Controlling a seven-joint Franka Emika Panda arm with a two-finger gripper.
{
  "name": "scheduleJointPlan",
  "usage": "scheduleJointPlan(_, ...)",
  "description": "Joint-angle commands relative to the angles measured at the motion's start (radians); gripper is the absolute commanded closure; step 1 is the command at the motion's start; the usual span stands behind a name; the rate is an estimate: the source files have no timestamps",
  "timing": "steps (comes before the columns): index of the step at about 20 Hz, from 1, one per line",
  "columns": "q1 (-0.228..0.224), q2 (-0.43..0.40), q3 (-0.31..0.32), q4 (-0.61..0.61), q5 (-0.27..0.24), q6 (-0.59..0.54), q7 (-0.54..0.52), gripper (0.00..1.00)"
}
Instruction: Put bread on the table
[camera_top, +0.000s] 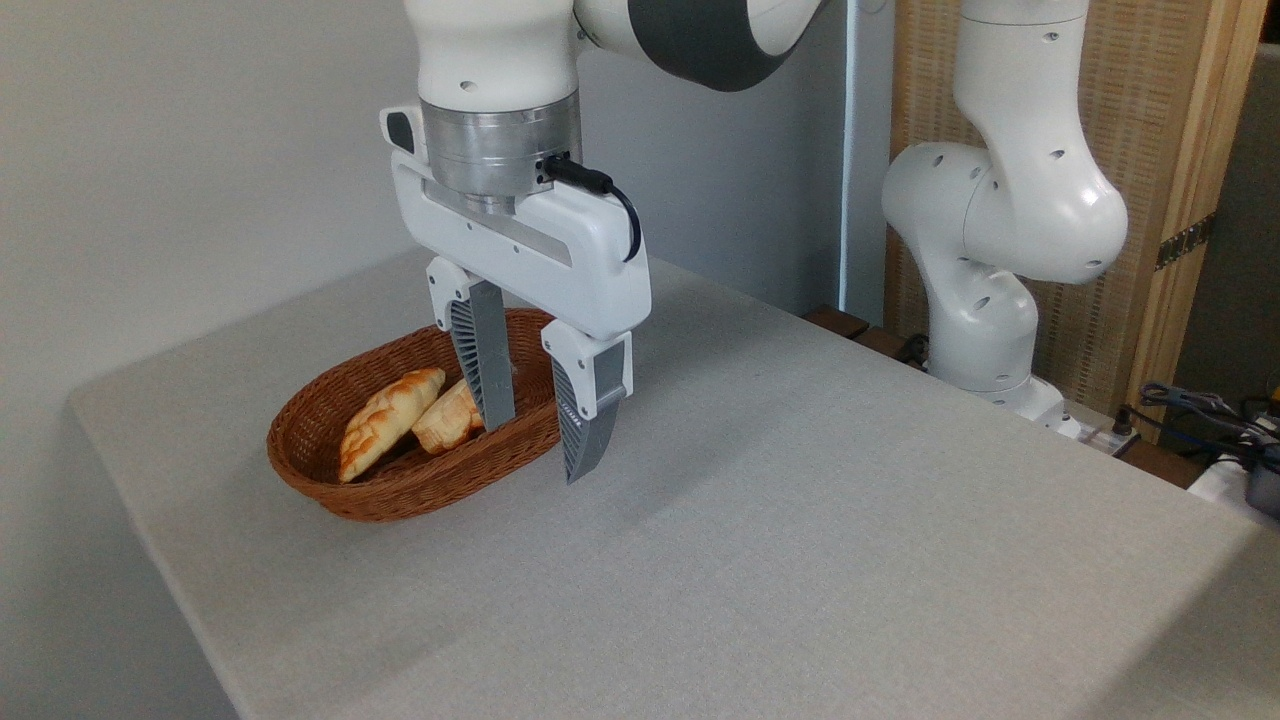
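basket (330, 470): bread (447, 418), loaf (385, 420) inside | pincer (540, 440): spread, seemingly empty, over rim

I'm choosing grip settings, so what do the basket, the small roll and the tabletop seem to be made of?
The basket looks like brown woven wicker: its strands and ribbed weave show. The small roll has a smooth, faintly glossy orange-tan surface, possibly plastic imitation bread; real or fake is unclear. The table looks matte light grey with a fine fabric-like grain.

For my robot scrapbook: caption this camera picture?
Open gripper hovers over the basket holding the bread and a loaf.
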Motion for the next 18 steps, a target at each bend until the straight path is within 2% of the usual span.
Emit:
scheduleJointPlan(1,-0.005,-0.005,0.010,0.001,0.000,-0.017,0.019,0.00)
scheduleJointPlan(14,-0.012,-0.005,-0.017,0.001,-0.004,-0.017,0.017,0.00)
scheduleJointPlan(15,-0.012,-0.001,-0.028,0.001,-0.024,-0.015,0.014,0.00)
scheduleJointPlan(18,-0.012,0.009,-0.065,0.001,-0.128,0.005,0.008,0.00)
